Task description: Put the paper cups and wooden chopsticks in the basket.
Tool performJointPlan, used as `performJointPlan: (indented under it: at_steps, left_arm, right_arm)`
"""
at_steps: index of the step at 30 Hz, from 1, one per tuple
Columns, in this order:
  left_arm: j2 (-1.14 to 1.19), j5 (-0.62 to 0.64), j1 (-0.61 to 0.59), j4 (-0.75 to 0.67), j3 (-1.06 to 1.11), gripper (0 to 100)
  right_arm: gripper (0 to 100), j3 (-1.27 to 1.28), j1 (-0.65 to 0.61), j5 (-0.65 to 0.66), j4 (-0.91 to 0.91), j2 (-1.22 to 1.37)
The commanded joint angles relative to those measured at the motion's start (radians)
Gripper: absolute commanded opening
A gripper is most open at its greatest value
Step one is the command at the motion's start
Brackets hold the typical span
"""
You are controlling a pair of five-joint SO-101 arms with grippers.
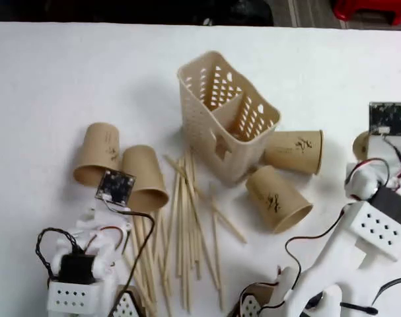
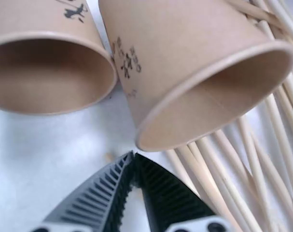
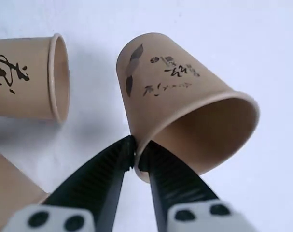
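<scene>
A cream slotted basket (image 1: 220, 112) stands mid-table. Two paper cups (image 1: 98, 153) (image 1: 145, 177) lie on their sides left of it, and two more (image 1: 296, 150) (image 1: 277, 198) lie to its right. A fifth cup (image 1: 362, 144) is half hidden by the right arm. Wooden chopsticks (image 1: 183, 231) are scattered in front of the basket. My left gripper (image 2: 135, 157) is shut and empty, its tips just short of a cup's rim (image 2: 209, 92). My right gripper (image 3: 135, 145) is shut, its tips against the rim of a lying cup (image 3: 185, 111).
The left arm (image 1: 81, 271) sits at the front left, the right arm (image 1: 372, 224) at the front right, with cables trailing. Chopsticks (image 2: 262, 159) run under the cup near the left gripper. White table (image 1: 68, 72) stretches open behind the basket.
</scene>
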Motion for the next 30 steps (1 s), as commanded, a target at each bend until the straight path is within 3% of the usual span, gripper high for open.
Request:
performJointPlan:
  at_steps: [1,6,15,24,30]
  left_arm:
    - [-0.010,-0.009,-0.007,-0.011,-0.005,2]
    - [-0.010,-0.009,-0.007,-0.011,-0.005,2]
    - [-0.010,-0.009,-0.007,-0.011,-0.005,2]
    - [-0.010,-0.009,-0.007,-0.011,-0.005,2]
    - [-0.010,-0.009,-0.007,-0.011,-0.005,2]
  right_arm:
    - [2.0,-0.190,0.001,0.011,0.105,-0.027]
    - [2.0,-0.451,-0.070,0.012,0.277,-0.027]
    - [2.0,-0.848,-0.314,0.012,0.558,-0.018]
    - [4.6,-0.914,-0.607,0.068,0.647,-0.002]
    - [4.5,-0.916,-0.704,0.114,0.679,0.116]
